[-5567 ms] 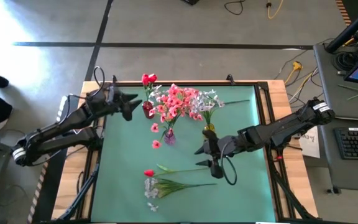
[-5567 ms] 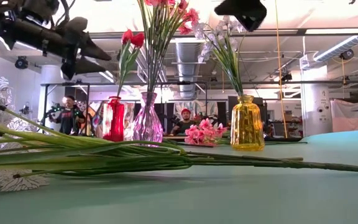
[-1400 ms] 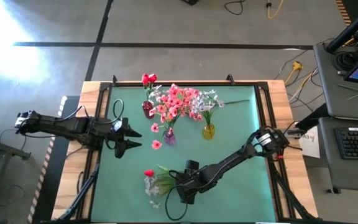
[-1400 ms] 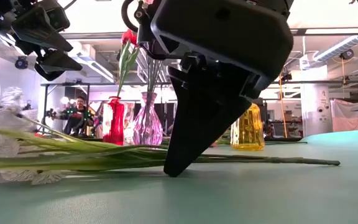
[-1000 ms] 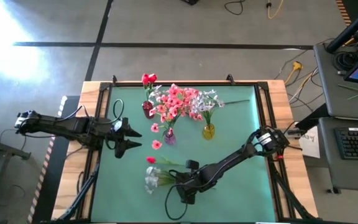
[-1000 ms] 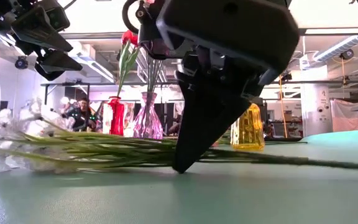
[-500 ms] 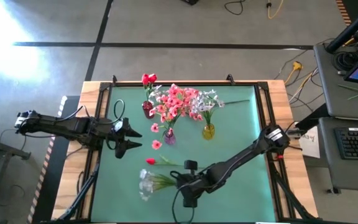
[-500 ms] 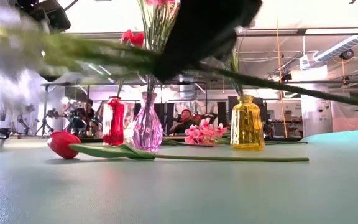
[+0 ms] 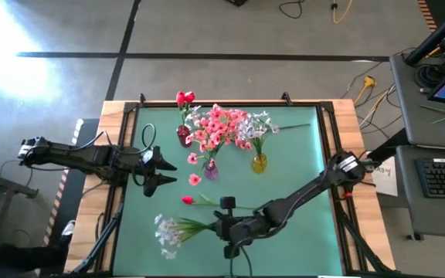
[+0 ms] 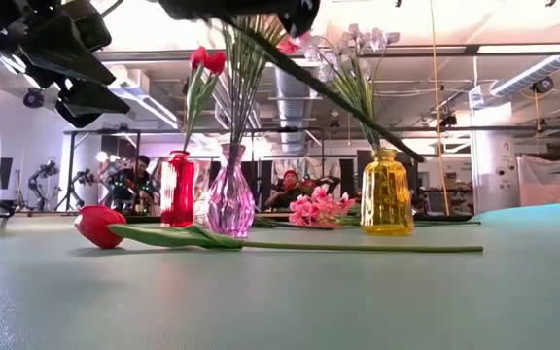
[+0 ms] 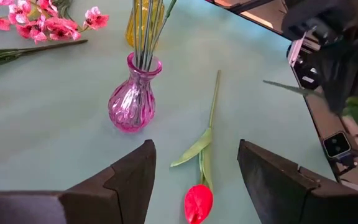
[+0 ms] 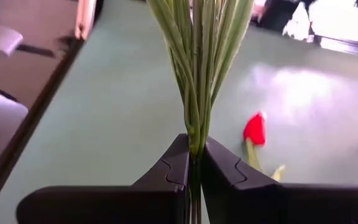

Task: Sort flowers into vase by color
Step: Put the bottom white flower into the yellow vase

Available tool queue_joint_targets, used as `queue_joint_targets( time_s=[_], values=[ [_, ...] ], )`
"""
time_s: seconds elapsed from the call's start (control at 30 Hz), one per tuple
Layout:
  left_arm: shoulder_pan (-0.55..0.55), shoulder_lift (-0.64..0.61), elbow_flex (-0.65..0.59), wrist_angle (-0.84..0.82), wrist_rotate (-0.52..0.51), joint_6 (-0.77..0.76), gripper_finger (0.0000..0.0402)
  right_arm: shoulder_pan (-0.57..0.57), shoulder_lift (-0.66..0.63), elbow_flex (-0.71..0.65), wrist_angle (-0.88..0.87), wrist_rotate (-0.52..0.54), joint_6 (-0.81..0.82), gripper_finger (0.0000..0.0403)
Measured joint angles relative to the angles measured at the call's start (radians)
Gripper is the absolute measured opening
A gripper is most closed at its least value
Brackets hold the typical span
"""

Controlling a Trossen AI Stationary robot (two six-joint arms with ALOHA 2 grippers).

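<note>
The right gripper point(image 12: 193, 163) is pinching the green stems of the white spray point(image 9: 166, 230), holding it up off the green mat point(image 9: 300, 177) near the front edge. A red tulip point(image 10: 100, 225) is lying flat on the mat. The left gripper point(image 9: 159, 171) is hovering at the mat's left side, fingers spread apart and holding nothing.

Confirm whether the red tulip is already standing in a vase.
No: the red tulip lies flat on the table, in front of the red vase.
</note>
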Motion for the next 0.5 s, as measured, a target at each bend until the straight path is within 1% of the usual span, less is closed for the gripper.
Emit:
queue_joint_targets(
  time_s=[0.1, 0.2, 0.5],
  values=[
    [0.000, 0.000, 0.000, 0.001, 0.000, 0.000, 0.0217, -0.002, -0.040, -0.085, 0.129, 0.002, -0.040, 0.0019],
    [0.000, 0.002, 0.000, 0.011, 0.000, 0.000, 0.0217, -0.011, -0.087, -0.194, 0.319, 0.002, -0.108, 0.0018],
    [0.000, 0.016, 0.000, 0.038, -0.001, 0.008, 0.0217, -0.074, -0.230, -0.552, 1.015, -0.008, -0.317, 0.0018]
  ],
)
